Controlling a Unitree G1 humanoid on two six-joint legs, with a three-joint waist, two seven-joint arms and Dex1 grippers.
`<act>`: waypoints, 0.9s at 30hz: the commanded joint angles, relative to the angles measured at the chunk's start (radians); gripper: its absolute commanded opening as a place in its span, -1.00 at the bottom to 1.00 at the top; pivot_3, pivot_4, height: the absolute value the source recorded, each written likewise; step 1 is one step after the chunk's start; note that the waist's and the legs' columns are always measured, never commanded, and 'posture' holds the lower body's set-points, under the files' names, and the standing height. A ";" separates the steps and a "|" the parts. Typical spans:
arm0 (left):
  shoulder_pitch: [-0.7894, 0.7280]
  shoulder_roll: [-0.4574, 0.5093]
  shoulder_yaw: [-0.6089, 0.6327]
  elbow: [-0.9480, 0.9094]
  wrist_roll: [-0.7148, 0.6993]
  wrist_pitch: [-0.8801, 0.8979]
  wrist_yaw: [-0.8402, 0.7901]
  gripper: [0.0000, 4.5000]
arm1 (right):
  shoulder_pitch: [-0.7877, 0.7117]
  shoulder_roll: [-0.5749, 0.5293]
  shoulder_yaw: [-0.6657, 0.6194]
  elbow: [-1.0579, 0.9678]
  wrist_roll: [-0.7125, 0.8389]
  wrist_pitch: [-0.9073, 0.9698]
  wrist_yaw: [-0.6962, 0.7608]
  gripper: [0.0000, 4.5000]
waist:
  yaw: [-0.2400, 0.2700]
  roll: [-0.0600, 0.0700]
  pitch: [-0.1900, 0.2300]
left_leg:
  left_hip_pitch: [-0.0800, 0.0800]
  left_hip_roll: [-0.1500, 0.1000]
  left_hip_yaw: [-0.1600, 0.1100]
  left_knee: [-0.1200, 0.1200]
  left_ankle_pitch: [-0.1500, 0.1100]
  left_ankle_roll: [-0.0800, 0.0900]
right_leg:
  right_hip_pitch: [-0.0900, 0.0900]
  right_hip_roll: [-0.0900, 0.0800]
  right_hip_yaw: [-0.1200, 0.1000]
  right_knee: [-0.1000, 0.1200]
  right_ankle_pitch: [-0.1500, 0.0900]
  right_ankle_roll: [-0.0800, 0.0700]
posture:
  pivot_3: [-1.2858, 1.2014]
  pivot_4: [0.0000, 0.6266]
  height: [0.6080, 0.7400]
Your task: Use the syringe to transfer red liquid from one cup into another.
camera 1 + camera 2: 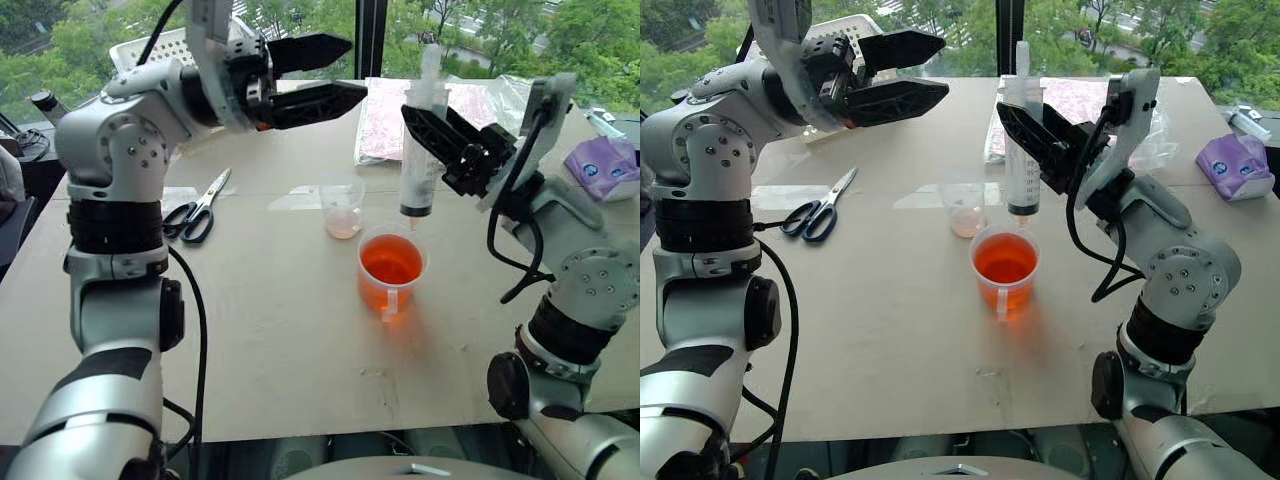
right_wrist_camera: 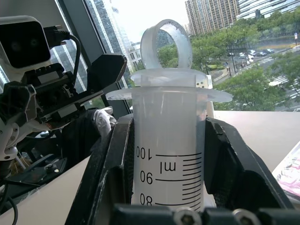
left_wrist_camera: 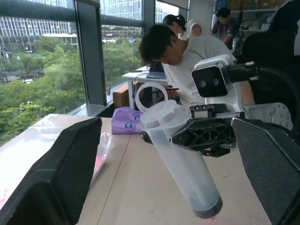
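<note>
1. Around the right gripper (image 1: 440, 135) the table (image 1: 280, 350) carries few things: a pair of scissors (image 1: 198, 210) well off toward the robot's left, a flat patterned sheet in clear wrap (image 1: 385, 115) just behind the gripper, a purple packet (image 1: 603, 166) off to the robot's right, and a white basket (image 1: 165, 45) at the far edge behind the left gripper (image 1: 320, 75).
2. Nothing lies between the two cups, which stand near each other below the gripper; people sit at desks beyond the table in the left wrist view.
3. Counted: one syringe (image 1: 424, 140), two clear cups, one pair of scissors, one purple packet, one basket, one wrapped sheet.
4. Right gripper: its fingers are pressed onto the syringe barrel, pinching it near the top, with the tube upright and the tip pointing down.
5. Syringe plunger is pushed down, its dark stopper at the lower end of the barrel.
6. Syringe tip hangs just above the big cup (image 1: 391, 272), which holds a deep pool of red liquid (image 1: 391, 262).
7. Small cup (image 1: 342, 208) stands just beside the big one, toward the robot's left of the syringe, with a thin pale layer at its bottom.
8. Left gripper is spread wide and holds nothing, raised well above the table, pointing toward the syringe but apart from it.
</note>
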 commanded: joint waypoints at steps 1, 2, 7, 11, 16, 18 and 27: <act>-0.037 -0.010 0.007 0.010 0.018 -0.030 -0.024 1.00 | 0.055 -0.021 0.061 -0.068 0.004 -0.125 0.075 -0.33 | -0.008 0.000 0.000 | 0.000 0.000 0.000 0.000 0.000 0.000 | 0.000 0.000 0.000 0.000 0.000 0.000 | 0.03 -0.52 1.00; -0.039 -0.014 0.005 0.015 0.025 -0.033 -0.028 1.00 | 0.082 -0.029 0.084 -0.067 -0.011 -0.160 0.097 -0.33 | -0.011 0.000 0.000 | 0.001 0.000 0.000 0.000 0.000 0.000 | 0.000 0.000 0.000 0.000 0.000 0.000 | 0.03 -0.52 1.00; -0.037 -0.030 -0.014 0.018 0.054 -0.044 -0.044 1.00 | 0.175 -0.036 0.179 -0.041 -0.095 -0.353 0.192 -0.33 | -0.014 0.000 0.000 | 0.001 0.000 0.000 0.000 0.000 0.000 | 0.000 0.000 0.001 0.000 0.000 0.000 | 0.03 -0.52 1.00; -0.025 -0.044 -0.032 0.003 0.065 -0.036 -0.053 1.00 | 0.198 -0.050 0.241 -0.012 -0.144 -0.426 0.230 -0.33 | -0.013 0.000 0.000 | 0.001 0.000 0.000 0.001 0.000 0.000 | 0.000 0.000 0.001 0.000 0.000 0.000 | 0.03 -0.52 1.00; -0.015 -0.065 -0.051 -0.006 0.055 -0.015 -0.080 1.00 | 0.212 -0.072 0.304 0.043 -0.201 -0.514 0.280 -0.33 | -0.011 0.000 0.000 | 0.001 0.000 0.000 0.001 0.000 0.000 | 0.000 0.000 0.001 0.000 0.000 0.000 | 0.03 -0.52 1.00; -0.011 -0.068 -0.063 -0.009 0.059 -0.012 -0.096 1.00 | 0.213 -0.082 0.317 0.064 -0.218 -0.544 0.296 -0.33 | -0.011 0.000 0.000 | 0.001 0.000 0.000 0.001 0.000 0.000 | 0.000 0.000 0.001 0.000 0.000 0.000 | 0.03 -0.52 1.00; 0.017 -0.069 -0.081 -0.052 0.024 0.040 -0.164 1.00 | 0.198 -0.093 0.307 0.106 -0.219 -0.596 0.303 -0.33 | -0.012 0.000 0.000 | 0.001 0.000 0.000 0.001 0.000 0.000 | 0.000 0.000 0.001 0.000 0.000 0.000 | 0.03 -0.52 1.00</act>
